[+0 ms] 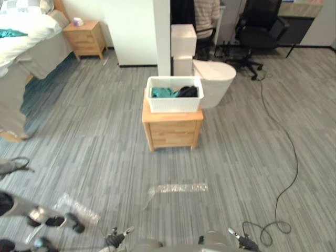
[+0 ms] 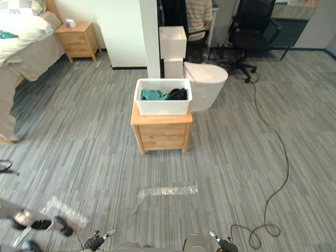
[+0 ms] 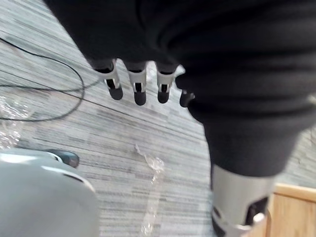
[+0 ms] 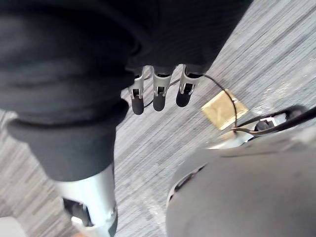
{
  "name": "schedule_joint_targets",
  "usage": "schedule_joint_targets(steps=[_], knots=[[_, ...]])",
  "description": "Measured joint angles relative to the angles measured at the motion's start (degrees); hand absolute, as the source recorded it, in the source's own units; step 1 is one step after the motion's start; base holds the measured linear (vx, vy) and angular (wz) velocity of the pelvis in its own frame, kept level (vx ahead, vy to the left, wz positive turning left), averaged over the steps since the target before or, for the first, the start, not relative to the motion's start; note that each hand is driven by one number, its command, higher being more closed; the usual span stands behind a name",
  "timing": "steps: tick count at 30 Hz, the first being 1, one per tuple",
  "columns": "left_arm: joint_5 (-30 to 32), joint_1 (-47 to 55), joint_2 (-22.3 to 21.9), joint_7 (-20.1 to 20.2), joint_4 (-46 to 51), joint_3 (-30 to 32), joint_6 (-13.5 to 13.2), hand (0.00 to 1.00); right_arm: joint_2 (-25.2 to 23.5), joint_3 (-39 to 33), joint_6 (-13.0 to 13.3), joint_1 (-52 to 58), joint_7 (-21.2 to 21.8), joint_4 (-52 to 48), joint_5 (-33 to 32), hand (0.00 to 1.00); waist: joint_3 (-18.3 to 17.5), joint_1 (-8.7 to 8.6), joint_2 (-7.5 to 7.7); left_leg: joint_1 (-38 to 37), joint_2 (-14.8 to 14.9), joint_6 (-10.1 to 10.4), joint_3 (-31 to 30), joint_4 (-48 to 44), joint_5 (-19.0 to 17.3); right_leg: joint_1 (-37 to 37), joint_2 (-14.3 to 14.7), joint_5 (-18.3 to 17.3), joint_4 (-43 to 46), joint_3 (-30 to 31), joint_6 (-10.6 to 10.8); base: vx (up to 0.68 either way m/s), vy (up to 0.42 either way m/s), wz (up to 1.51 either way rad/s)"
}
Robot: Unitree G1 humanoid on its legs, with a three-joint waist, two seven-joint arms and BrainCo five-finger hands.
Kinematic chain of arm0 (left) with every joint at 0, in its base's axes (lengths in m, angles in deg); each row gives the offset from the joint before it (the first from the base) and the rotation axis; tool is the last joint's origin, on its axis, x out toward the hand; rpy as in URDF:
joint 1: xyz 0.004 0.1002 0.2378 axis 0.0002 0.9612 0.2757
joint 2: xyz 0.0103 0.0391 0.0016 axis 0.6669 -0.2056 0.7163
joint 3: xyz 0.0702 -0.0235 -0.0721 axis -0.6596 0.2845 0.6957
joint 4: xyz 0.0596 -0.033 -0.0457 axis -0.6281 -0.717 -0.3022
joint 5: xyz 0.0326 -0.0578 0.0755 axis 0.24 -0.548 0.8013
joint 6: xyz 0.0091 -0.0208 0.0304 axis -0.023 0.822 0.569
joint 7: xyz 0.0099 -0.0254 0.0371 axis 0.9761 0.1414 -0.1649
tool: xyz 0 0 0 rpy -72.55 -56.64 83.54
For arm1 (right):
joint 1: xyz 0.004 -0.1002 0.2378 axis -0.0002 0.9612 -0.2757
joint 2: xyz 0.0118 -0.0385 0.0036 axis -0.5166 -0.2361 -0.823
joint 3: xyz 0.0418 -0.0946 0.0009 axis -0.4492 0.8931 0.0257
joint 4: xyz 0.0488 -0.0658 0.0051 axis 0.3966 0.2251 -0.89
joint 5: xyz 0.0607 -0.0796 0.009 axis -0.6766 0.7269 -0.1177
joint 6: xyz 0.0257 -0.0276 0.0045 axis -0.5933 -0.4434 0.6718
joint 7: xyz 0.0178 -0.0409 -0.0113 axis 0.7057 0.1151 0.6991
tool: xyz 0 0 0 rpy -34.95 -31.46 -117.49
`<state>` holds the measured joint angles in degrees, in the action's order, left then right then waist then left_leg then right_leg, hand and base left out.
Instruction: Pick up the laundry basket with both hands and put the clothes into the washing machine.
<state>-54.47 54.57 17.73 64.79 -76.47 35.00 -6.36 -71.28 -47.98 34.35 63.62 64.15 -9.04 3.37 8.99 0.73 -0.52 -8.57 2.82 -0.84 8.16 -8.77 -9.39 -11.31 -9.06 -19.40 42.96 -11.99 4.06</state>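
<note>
A white laundry basket stands on a small wooden nightstand in the middle of the room, some way ahead of me. Teal and black clothes lie inside it. Right behind the nightstand sits a white rounded appliance. My left hand hangs over the grey floor with its fingers straight and nothing in them. My right hand hangs the same way, its fingers relaxed and holding nothing. Both hands show low at the near edge of the eye views, the left hand and the right hand, far from the basket.
A bed and a second nightstand stand at the far left. A white pillar, stacked white boxes, a black office chair and a seated person are behind. Clear plastic and a tape strip lie on the floor.
</note>
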Motion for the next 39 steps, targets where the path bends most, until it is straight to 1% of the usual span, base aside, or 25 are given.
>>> schedule_joint_targets(steps=[1,2,4,6,7,9,10,11,13,14,16,18,21,23,24,26,27,29,30,32,33,34,36,38,39], knots=[[0.02,-0.27,-0.05,0.00,0.00,-0.01,0.00,0.00,-0.09,0.00,0.02,-0.01,-0.02,-0.48,-0.09,0.00,0.07,-0.03,-0.11,-0.31,0.18,0.07,-0.06,0.30,-0.05,-0.58,0.02,0.02,-1.94,-0.07,0.01,0.49,-0.073,0.01],[0.02,-1.42,-0.60,-0.02,0.01,0.01,0.00,0.00,-0.29,-0.05,0.00,-0.50,-0.06,-2.48,-0.25,0.00,0.47,-0.14,-0.93,-1.24,1.29,1.03,-0.25,1.22,-0.66,-3.36,0.11,1.65,-9.84,0.86,0.41,0.31,-0.094,0.12],[0.20,-2.38,-1.62,-0.11,-0.12,0.56,-0.08,0.00,-0.55,-0.24,0.00,-0.57,-0.71,-6.03,-0.85,0.00,1.13,-0.07,-1.59,-3.67,2.94,3.59,-0.23,2.58,-2.57,-6.15,-0.10,10.11,-25.31,5.30,1.79,0.45,-0.170,0.11],[0.89,-1.92,-2.12,-0.29,-0.19,1.64,-0.07,0.00,-1.03,-0.34,-0.03,-0.02,-1.15,-8.11,-1.05,0.00,1.27,-0.21,-1.21,-6.19,3.42,4.92,-0.22,2.81,-4.40,-6.19,-1.47,15.15,-32.33,7.75,2.51,0.48,-0.285,0.20],[1.32,-0.82,-2.49,-0.56,0.00,3.59,-0.25,0.00,-1.16,-0.25,-0.12,0.92,-1.64,-10.53,-1.44,0.00,0.20,-1.43,-0.40,-8.84,4.91,5.68,-1.09,2.74,-7.45,-6.67,-1.54,18.86,-28.98,7.86,2.78,0.63,-0.436,0.42],[2.25,0.28,-2.88,-1.21,-0.23,4.00,-0.25,0.00,-1.05,-0.31,0.18,1.10,-2.50,-13.41,-1.45,0.00,-0.82,-1.73,-1.62,-9.07,7.04,5.97,-2.61,-0.32,-8.12,-8.74,0.33,19.46,-21.56,7.63,2.50,0.54,-0.414,0.30],[2.22,0.33,-3.98,-1.30,-0.07,5.49,-0.33,0.00,-0.79,-0.81,0.40,1.13,-2.62,-15.17,-1.46,0.00,-1.33,-1.74,-2.60,-5.11,9.43,5.19,-3.68,-9.51,-7.61,-8.71,1.70,18.85,-19.25,6.25,-0.38,0.50,-0.463,0.09],[2.09,0.27,-4.86,-1.38,0.05,6.28,-0.31,0.00,-0.40,-1.23,0.44,0.73,-3.05,-16.83,-1.84,0.00,-1.56,-1.70,-3.52,0.76,11.96,2.93,-5.44,-21.39,-4.41,-7.78,3.19,16.58,-18.60,4.84,-1.79,0.49,-0.465,0.11],[1.57,-0.09,-4.97,-1.41,0.25,6.17,-0.24,0.00,-0.37,-1.26,0.51,0.20,-4.11,-18.74,-2.15,0.00,-0.93,-1.52,-4.47,7.39,15.69,2.56,-6.48,-36.16,3.40,-3.63,5.47,14.63,-19.50,3.40,-3.80,0.43,-0.355,0.13],[0.83,0.27,-4.85,-1.49,1.64,6.03,-0.25,0.00,-0.27,-1.28,0.64,-0.23,-5.03,-19.11,-2.53,0.00,-0.52,-1.24,-4.51,11.69,18.18,2.20,-5.94,-47.61,2.63,1.72,7.55,13.60,-21.67,2.34,-5.80,0.45,-0.350,0.03],[-0.01,0.28,-4.65,-2.00,4.49,5.51,-0.16,0.00,-0.31,-1.35,1.73,-0.97,-6.26,-20.96,-3.39,0.00,0.03,-1.05,-2.82,15.89,16.64,2.65,-3.59,-49.88,0.98,8.46,8.39,12.03,-26.84,1.74,-6.95,0.46,-0.366,0.07],[-1.01,0.25,-4.90,-2.91,8.67,5.54,-0.12,0.00,-0.32,-2.02,2.61,-0.45,-7.18,-24.69,-4.53,0.00,0.28,-1.05,-1.93,19.14,14.39,3.78,-1.51,-44.35,-0.02,11.25,8.38,11.96,-30.09,0.92,-6.69,0.34,-0.222,0.24],[-4.34,1.71,-4.88,-5.62,20.97,6.44,-0.10,0.00,0.57,-2.80,2.83,-0.24,-7.66,-32.21,-4.82,0.00,0.62,-0.51,-1.24,21.77,9.57,4.34,3.08,-21.99,0.31,14.37,8.35,12.17,-33.51,-0.34,-6.51,0.34,-0.100,0.17],[-4.47,1.69,-5.34,-8.23,31.60,8.10,-0.25,0.00,1.21,-2.83,2.99,-0.69,-8.89,-37.14,-4.62,0.00,0.67,0.71,-1.24,21.13,5.16,7.39,2.58,-4.23,3.73,16.80,8.08,11.60,-35.63,-0.44,-5.63,0.42,0.035,0.05],[-4.38,1.68,-5.55,-9.21,33.96,8.61,-0.27,0.00,1.43,-2.82,3.23,-0.88,-9.34,-38.29,-4.29,0.00,0.66,0.75,-1.33,20.83,4.56,7.26,2.51,-1.42,5.21,17.62,8.02,11.19,-35.97,-0.42,-5.08,0.36,0.114,-0.07],[-3.64,1.57,-7.06,-11.31,40.43,11.48,-0.27,0.00,1.22,-3.07,3.90,-0.87,-9.92,-40.81,-4.14,0.00,0.53,1.67,-1.65,19.03,3.97,5.90,2.25,1.51,11.72,20.32,7.90,10.16,-36.84,0.04,-3.50,0.33,0.146,-0.14],[-1.66,1.60,-7.95,-13.11,44.91,13.52,-0.27,0.00,0.41,-3.06,4.05,-1.00,-9.99,-42.24,-3.86,0.00,0.19,1.81,-1.16,17.69,2.67,1.89,2.76,1.80,14.66,22.04,6.77,9.04,-37.25,0.35,-1.79,0.29,0.137,0.03],[2.97,1.06,-8.26,-15.34,49.56,14.42,-0.06,0.00,-1.22,-3.44,4.02,-0.80,-10.58,-45.53,-2.48,0.00,-0.76,1.68,1.17,17.61,-0.54,-0.16,2.89,0.97,13.08,21.91,3.55,7.76,-36.09,-0.40,0.31,0.42,0.172,0.28],[4.55,0.82,-8.44,-15.50,50.29,14.45,0.17,0.00,-1.55,-3.94,4.02,-0.81,-10.64,-46.64,-2.23,0.00,-0.72,1.69,1.36,17.52,-1.35,-0.79,2.78,0.43,12.31,21.89,2.68,7.42,-34.96,-0.53,0.87,0.44,0.195,0.34],[8.22,0.97,-9.32,-17.04,51.47,14.73,1.14,0.00,-2.09,-4.68,4.00,-0.84,-10.62,-48.18,-1.92,0.00,-0.65,1.76,1.31,13.41,-3.73,-1.94,2.40,0.09,9.18,19.51,-0.69,5.58,-20.70,-0.46,4.30,0.31,0.169,0.23],[9.09,1.26,-9.23,-17.60,51.57,14.76,1.34,0.00,-2.40,-4.51,4.00,-0.76,-10.57,-48.25,-1.91,0.00,-0.62,1.76,1.25,11.84,-4.08,-2.06,2.18,0.56,8.33,17.79,-1.79,5.92,-14.67,-0.29,5.25,0.28,0.140,0.21],[10.87,1.59,-8.79,-18.75,52.02,14.90,2.17,0.00,-3.27,-3.93,3.99,-0.46,-10.35,-48.31,-1.92,0.00,-0.69,1.68,1.29,9.48,-4.61,-2.61,1.40,0.93,7.17,14.24,-3.86,7.53,-4.02,0.50,8.14,0.28,0.102,0.31],[12.70,1.62,-8.48,-20.06,53.89,15.11,3.12,0.00,-4.34,-2.01,3.84,0.14,-9.30,-48.51,-1.92,0.00,-0.77,1.62,1.38,7.53,-4.67,-3.30,0.12,1.03,6.09,9.55,-4.75,6.49,5.20,1.05,6.39,0.27,0.066,0.35],[14.10,1.82,-8.30,-21.04,56.33,15.20,3.81,0.00,-5.11,0.59,3.45,0.63,-8.00,-49.99,-1.96,0.00,-0.92,1.54,1.04,5.61,-4.17,-3.75,-1.51,2.79,5.79,5.66,-3.92,4.21,2.79,0.63,2.40,0.22,-0.002,0.35],[14.49,1.76,-8.26,-21.20,56.45,15.21,3.90,0.00,-5.15,1.07,3.39,0.93,-7.52,-50.84,-2.00,0.00,-1.18,1.46,0.66,5.60,-3.82,-3.68,-2.06,2.82,5.82,5.05,-3.24,3.79,0.03,0.11,1.64,0.20,-0.051,0.37]])
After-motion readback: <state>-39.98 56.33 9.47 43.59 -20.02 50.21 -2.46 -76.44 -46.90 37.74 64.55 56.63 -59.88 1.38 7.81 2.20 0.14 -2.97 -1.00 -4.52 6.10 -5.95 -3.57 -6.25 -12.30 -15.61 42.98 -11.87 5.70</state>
